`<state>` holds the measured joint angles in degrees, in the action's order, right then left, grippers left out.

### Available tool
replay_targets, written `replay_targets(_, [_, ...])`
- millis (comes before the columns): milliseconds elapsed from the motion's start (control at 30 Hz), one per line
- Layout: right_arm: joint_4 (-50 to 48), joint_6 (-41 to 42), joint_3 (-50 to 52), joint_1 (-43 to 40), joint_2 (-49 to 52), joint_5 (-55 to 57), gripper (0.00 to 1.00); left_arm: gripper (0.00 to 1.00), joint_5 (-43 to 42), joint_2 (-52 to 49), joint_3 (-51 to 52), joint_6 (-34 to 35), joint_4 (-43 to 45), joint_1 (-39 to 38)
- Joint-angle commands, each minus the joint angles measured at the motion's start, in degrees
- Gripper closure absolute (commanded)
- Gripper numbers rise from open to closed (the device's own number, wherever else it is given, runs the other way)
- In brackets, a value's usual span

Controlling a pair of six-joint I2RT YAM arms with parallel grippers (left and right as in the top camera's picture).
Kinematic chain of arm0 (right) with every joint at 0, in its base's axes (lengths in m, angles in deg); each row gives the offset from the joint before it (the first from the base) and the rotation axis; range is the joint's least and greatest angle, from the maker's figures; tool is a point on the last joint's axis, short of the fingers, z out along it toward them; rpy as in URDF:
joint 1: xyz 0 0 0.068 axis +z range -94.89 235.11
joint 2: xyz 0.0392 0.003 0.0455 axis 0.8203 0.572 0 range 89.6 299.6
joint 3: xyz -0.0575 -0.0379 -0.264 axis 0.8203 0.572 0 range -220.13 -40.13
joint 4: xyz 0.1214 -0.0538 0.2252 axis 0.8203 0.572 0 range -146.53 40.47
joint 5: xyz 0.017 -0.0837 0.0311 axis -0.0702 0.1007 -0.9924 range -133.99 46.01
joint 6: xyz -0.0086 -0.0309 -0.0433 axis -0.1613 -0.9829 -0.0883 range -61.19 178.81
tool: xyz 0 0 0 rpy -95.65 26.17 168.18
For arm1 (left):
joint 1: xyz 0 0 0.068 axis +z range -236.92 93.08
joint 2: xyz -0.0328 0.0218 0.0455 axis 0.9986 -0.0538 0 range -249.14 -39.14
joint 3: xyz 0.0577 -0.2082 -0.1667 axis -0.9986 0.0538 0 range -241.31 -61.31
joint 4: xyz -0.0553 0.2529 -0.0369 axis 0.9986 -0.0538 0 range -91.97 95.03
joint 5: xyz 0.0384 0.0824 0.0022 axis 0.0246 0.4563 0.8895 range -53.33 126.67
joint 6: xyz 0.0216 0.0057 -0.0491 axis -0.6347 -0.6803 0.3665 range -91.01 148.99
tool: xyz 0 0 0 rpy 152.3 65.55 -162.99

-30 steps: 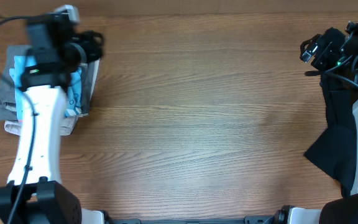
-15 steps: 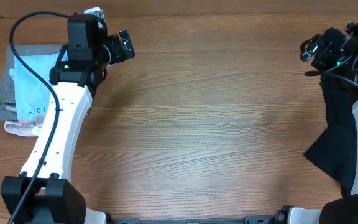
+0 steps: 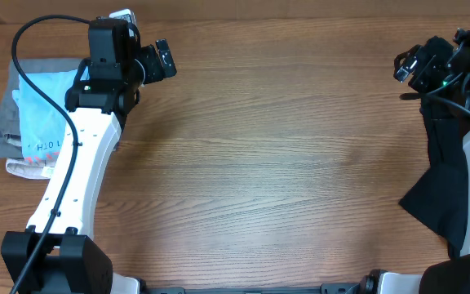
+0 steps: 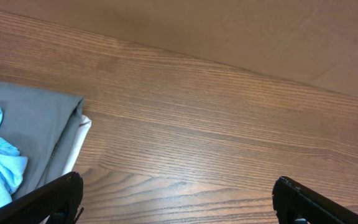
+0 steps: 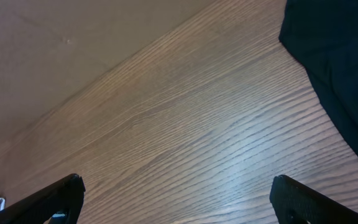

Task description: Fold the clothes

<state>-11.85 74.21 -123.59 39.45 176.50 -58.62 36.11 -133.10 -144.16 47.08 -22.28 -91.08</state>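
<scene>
Left hand has let go and swung clear, jaws wide. The folded light blue cotton T-shirt lies on the grey cloth stack, upper left. Right hand is open and empty. This garment is judged done.

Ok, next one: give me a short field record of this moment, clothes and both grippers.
shirt: light blue T-shirt, folded, lettering up, at far left
beneath it: grey garment, then white garment
left gripper: open, empty, over bare table right of the shirt
right gripper: open, empty, at far right
other: dark garment lying loose at the right edge
</scene>
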Motion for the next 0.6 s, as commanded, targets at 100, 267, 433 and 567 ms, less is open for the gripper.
replay_targets(100, [0.7,0.0,0.6,4.2,-11.7,0.1,0.00,0.00,1.2,-0.5,0.1,0.3,0.1,-0.3])
replay_targets(267, [0.7,-0.8,0.6,13.8,-25.0,2.2,0.00,0.00,1.2,-0.5,0.1,0.3,0.1,-0.3])
replay_targets(433, [0.4,-0.8,0.9,26.5,-39.3,7.6,0.00,0.00,1.2,-0.5,0.1,0.3,0.1,-0.3])
replay_targets(567, [1.3,-0.8,3.3,31.4,-51.2,8.2,0.00,0.00,1.2,-0.5,0.1,0.3,0.1,-0.3])
